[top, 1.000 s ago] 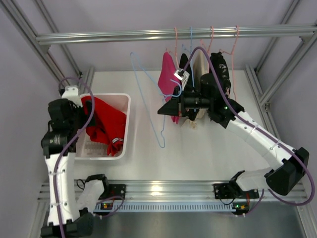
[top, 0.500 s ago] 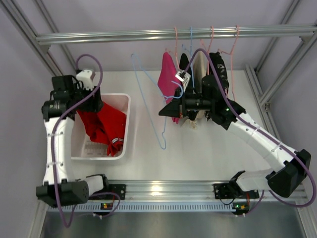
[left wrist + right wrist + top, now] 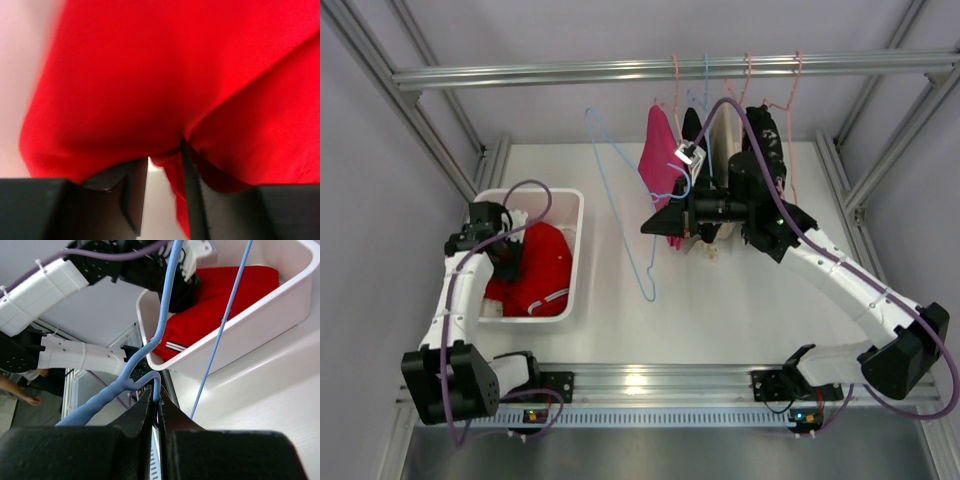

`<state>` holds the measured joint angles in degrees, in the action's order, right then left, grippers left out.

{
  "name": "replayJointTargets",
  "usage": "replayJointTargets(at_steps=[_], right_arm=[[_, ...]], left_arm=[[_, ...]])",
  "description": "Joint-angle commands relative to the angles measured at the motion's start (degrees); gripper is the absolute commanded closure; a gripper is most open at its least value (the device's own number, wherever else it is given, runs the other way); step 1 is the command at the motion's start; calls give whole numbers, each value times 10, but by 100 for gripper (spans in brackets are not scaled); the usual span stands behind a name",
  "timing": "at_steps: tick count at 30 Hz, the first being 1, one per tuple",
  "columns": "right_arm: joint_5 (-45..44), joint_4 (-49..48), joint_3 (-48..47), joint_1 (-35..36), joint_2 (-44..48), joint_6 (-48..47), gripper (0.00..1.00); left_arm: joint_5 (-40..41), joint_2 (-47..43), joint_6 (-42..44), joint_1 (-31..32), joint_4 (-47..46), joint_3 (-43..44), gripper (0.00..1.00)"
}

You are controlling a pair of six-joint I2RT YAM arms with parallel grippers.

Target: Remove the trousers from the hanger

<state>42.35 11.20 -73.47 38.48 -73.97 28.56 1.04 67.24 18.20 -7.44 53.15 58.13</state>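
Observation:
The red trousers [image 3: 542, 280] lie bunched in the white bin [image 3: 576, 250], with the white stripe trim at their near edge. My left gripper [image 3: 506, 256] is down in the bin on top of them. In the left wrist view the trousers [image 3: 165, 75] fill the frame; my left gripper [image 3: 164, 154] has its jaws apart, with a fold of red cloth hanging between them. My right gripper [image 3: 655, 222] is shut on the bare light-blue wire hanger [image 3: 620, 190], held above the table. The right wrist view shows the gripper [image 3: 156, 394] pinching the hanger [image 3: 165, 315], and the trousers [image 3: 220, 295] in the bin.
A pink garment [image 3: 660, 160] and a black garment [image 3: 765, 150] hang on other hangers from the overhead rail [image 3: 670, 70] behind my right arm. Frame posts stand at both sides of the table.
My left arm has swung down from above the bin's far end into the bin, bringing the trousers down with it. The right arm and hanger have stayed put.

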Motion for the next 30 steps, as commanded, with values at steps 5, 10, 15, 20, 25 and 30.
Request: replayJointTargets(at_steps=[5, 10, 15, 20, 25, 30], right_arm=[[5, -24, -1, -7, 8, 23, 100], [-5, -25, -17, -6, 5, 40, 100], [-34, -26, -31, 2, 8, 66, 100], [-80, -42, -45, 28, -1, 92, 100], [-142, -19, -92, 58, -20, 106, 100], [-230, 15, -144, 93, -50, 105, 100]], left_arm=[[-7, 14, 31, 2, -51, -94, 37], [-144, -39, 26, 2, 6, 50, 23], [-292, -96, -18, 2, 51, 221, 15], [-372, -92, -42, 2, 79, 326, 15], [-440, -98, -57, 4, 83, 346, 15], [-473, -94, -60, 15, 86, 349, 15]])
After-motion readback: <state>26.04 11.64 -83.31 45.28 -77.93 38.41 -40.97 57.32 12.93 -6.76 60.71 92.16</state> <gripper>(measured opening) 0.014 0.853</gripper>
